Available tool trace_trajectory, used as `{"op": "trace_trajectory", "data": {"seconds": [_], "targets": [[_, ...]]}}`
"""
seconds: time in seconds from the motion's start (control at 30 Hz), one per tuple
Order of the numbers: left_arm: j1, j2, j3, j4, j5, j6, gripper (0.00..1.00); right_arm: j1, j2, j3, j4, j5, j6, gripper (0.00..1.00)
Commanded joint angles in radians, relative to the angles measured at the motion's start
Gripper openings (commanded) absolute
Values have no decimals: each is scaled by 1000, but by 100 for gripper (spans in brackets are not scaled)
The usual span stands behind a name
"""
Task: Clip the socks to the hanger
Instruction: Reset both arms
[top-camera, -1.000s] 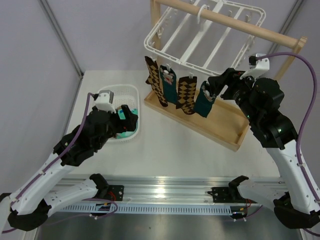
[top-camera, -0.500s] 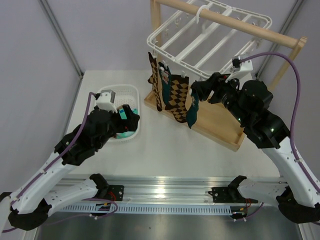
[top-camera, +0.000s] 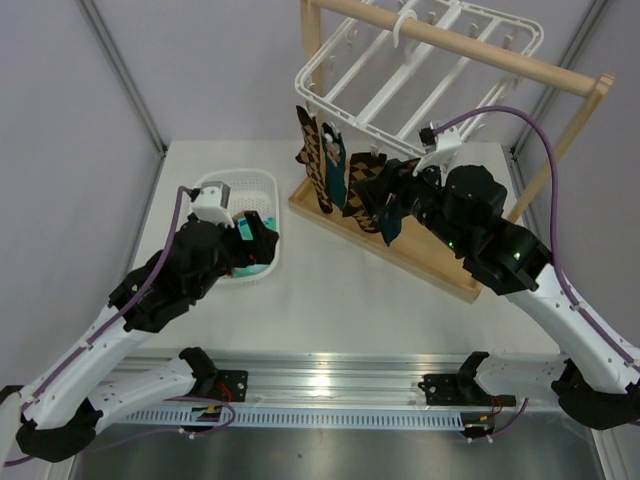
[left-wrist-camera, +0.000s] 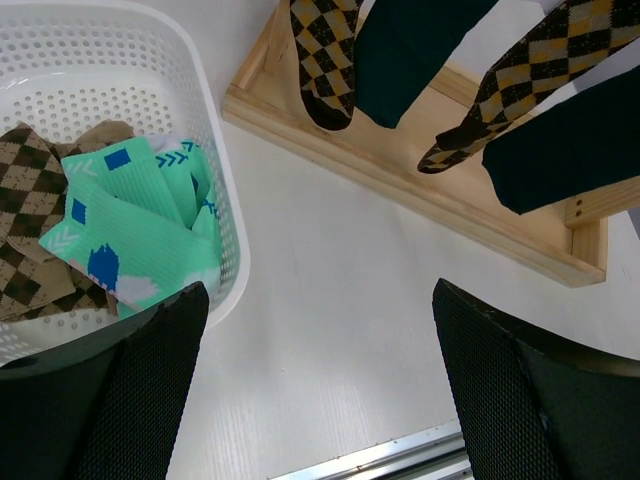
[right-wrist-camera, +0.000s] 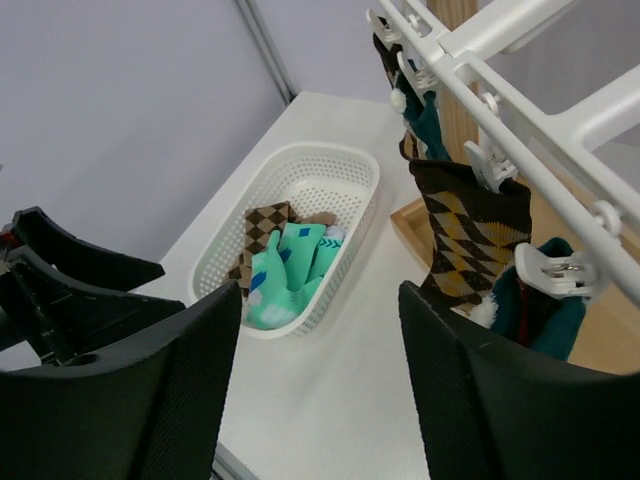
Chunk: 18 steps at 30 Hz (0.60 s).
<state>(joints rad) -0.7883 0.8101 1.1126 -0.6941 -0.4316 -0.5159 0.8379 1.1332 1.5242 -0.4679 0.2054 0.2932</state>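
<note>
The white grid hanger (top-camera: 400, 70) hangs from a wooden rod. Two argyle socks (top-camera: 315, 165) and two dark teal socks (top-camera: 335, 180) are clipped along its near edge. In the right wrist view an argyle sock (right-wrist-camera: 465, 235) and a teal sock (right-wrist-camera: 540, 310) hang from white clips (right-wrist-camera: 545, 270). Mint green socks (left-wrist-camera: 130, 225) and argyle socks (left-wrist-camera: 25, 200) lie in the white basket (left-wrist-camera: 215, 180). My left gripper (top-camera: 262, 235) is open and empty over the basket's right edge. My right gripper (top-camera: 385, 200) is open and empty, just in front of the hanging socks.
The wooden stand's tray base (top-camera: 440, 265) lies under the hanging socks, with an upright post (top-camera: 312, 60) at the left and another (top-camera: 560, 140) at the right. Grey walls close in the back and sides. A metal rail (top-camera: 330, 385) runs along the near edge.
My right arm has moved left toward the table's middle. The hanger has swung, and the clipped socks have bunched to the left. My left arm has hardly moved.
</note>
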Motion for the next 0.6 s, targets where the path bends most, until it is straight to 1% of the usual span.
{"op": "trace_trajectory", "data": {"seconds": [0.0, 0.03, 0.07, 0.1, 0.13, 0.2, 0.33, 0.37, 0.4, 0.47, 0.5, 0.57], "targets": [[11, -35, -5, -7, -19, -16, 96, 12, -42, 21, -40, 81, -31, 69], [11, -43, -7, -15, -27, -16, 96, 13, -59, 13, -52, 100, -38, 71], [11, -51, -11, -22, -35, -16, 96, 12, -78, 4, -63, 117, -45, 76], [11, -67, -14, -30, -56, -15, 97, 12, -98, -4, -87, 136, -52, 78], [11, -78, -14, -54, -67, -13, 99, 12, -146, -16, -98, 176, -69, 80], [11, -103, -23, -79, -103, -12, 99, 12, -200, -59, -126, 216, -89, 86], [11, -213, -42, -146, -166, -16, 99, 12, -352, -130, -186, 327, -141, 94], [11, -238, -51, -172, -183, -18, 99, 12, -416, -147, -193, 345, -166, 95], [11, -262, -54, -185, -199, -19, 99, 12, -447, -185, -202, 371, -181, 99], [11, -340, -82, -220, -242, -22, 100, 12, -510, -228, -204, 399, -210, 99], [11, -370, -89, -231, -254, -22, 100, 12, -568, -263, -210, 423, -232, 99], [11, -452, -105, -254, -282, -32, 100, 12, -618, -292, -216, 448, -246, 99]]}}
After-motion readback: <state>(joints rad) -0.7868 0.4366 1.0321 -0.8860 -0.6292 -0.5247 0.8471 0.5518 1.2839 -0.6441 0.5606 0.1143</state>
